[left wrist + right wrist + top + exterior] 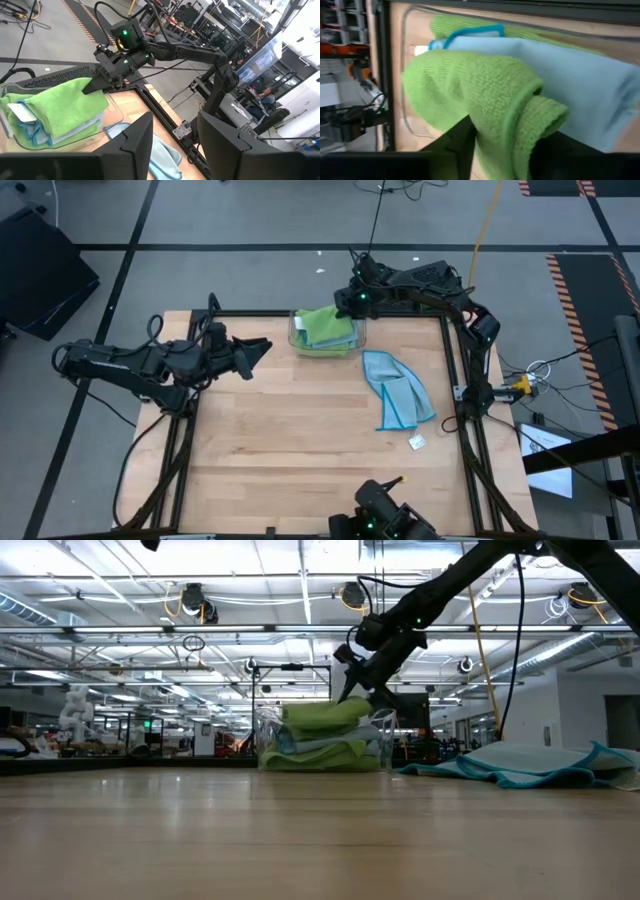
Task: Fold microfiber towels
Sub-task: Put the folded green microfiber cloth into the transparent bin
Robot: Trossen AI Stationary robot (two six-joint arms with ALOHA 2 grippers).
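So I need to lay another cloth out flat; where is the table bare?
Bare wood runs across the wooden table's near half and the stretch between the left gripper and the crumpled light blue microfiber towel. It is crowded at the far edge: the clear plastic bin of stacked towels, with the right gripper on the top lime green towel.

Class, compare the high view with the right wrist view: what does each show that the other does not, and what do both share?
Only the high view shows the left tool waiting open over the table's left side, and a light blue towel lying loose.

Only the right wrist view shows the right tool shut on the green towel's folded edge.

Both show the stacked towels in the clear bin.
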